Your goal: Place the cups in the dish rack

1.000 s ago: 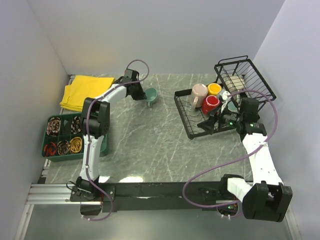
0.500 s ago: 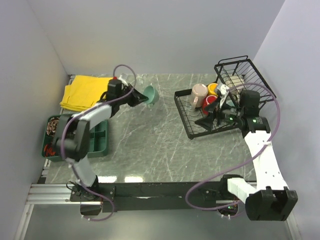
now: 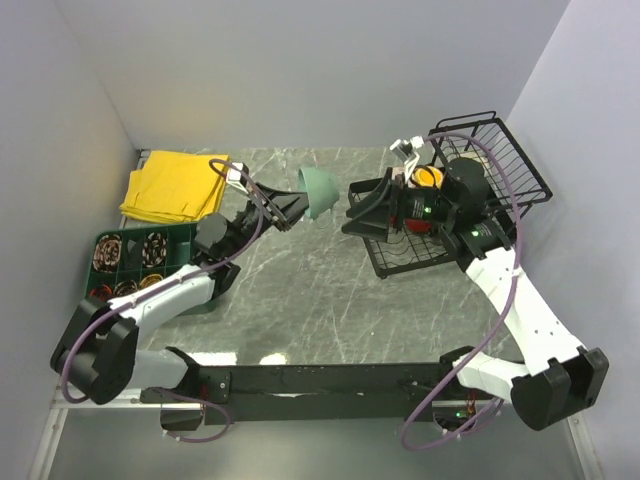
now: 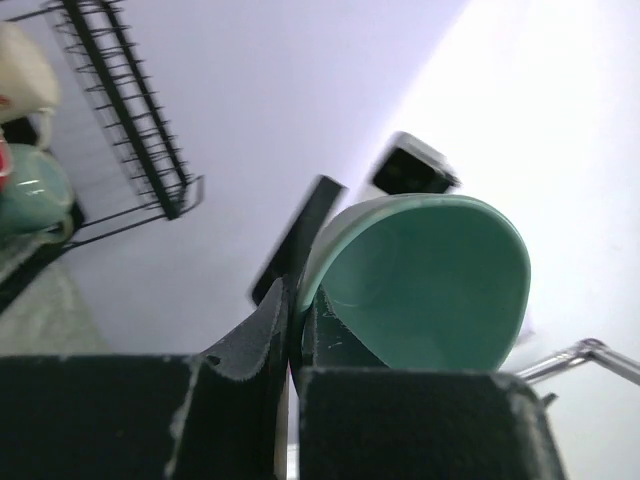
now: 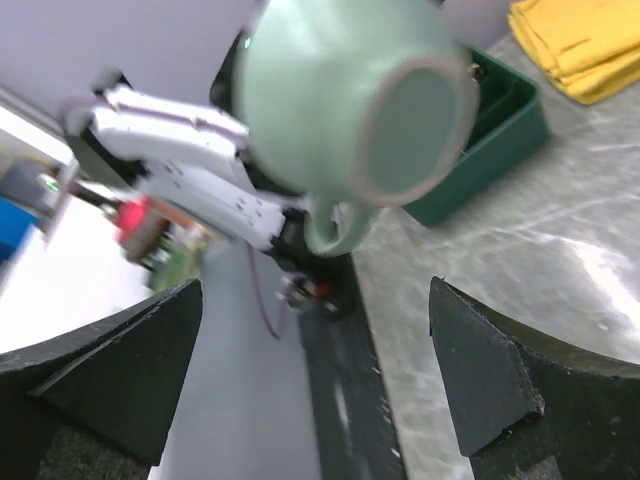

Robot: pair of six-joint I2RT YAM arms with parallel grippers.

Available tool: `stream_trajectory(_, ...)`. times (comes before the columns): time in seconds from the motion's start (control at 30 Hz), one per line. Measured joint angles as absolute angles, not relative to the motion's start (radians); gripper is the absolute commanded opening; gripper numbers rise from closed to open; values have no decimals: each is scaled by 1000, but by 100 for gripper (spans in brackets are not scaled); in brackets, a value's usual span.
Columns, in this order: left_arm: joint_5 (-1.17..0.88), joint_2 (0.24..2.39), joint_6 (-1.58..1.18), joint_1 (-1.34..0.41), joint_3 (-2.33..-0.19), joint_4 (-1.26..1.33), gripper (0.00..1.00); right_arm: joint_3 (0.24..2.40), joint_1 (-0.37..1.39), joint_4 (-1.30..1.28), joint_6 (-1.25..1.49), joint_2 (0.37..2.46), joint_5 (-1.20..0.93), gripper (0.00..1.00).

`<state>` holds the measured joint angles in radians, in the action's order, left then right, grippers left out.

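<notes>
Green compartment tray (image 3: 195, 262) near left, left gripper (image 3: 285, 208) clamped on the rim of the grey-green mug (image 3: 320, 192), raised mid-table on its side, right gripper (image 3: 352, 210) spread wide facing its base, dish rack (image 3: 400, 255) behind, yellow mug (image 3: 430, 177) inside.

Right end effector (image 3: 353, 208) between grey-green mug (image 3: 320, 192) and dish rack (image 3: 405, 262)

mug (image 3: 320, 190) left of rack (image 3: 400, 258), tray (image 3: 130, 231) leftmost
</notes>
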<state>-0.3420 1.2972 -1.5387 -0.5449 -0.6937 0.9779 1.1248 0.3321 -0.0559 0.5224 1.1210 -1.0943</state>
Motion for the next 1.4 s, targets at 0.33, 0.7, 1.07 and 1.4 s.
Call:
stream_trajectory(0.33, -199, 1287, -1587, -665, -704, 1090, 1, 998, 345, 222, 867, 1145, -1090, 86)
stream_trajectory(0.7, -156, 1390, -1590, -745, -782, 1102, 1, 948, 355, 354, 964, 1087, -1095, 51)
stream_trajectory(1.07, -149, 1422, -1584, -783, -809, 1100, 1, 941, 351, 383, 1007, 1085, -1094, 38)
stream_trajectory(1.4, -152, 1431, -1585, -793, -808, 1102, 1, 934, 319, 411, 1033, 1078, -1102, 38)
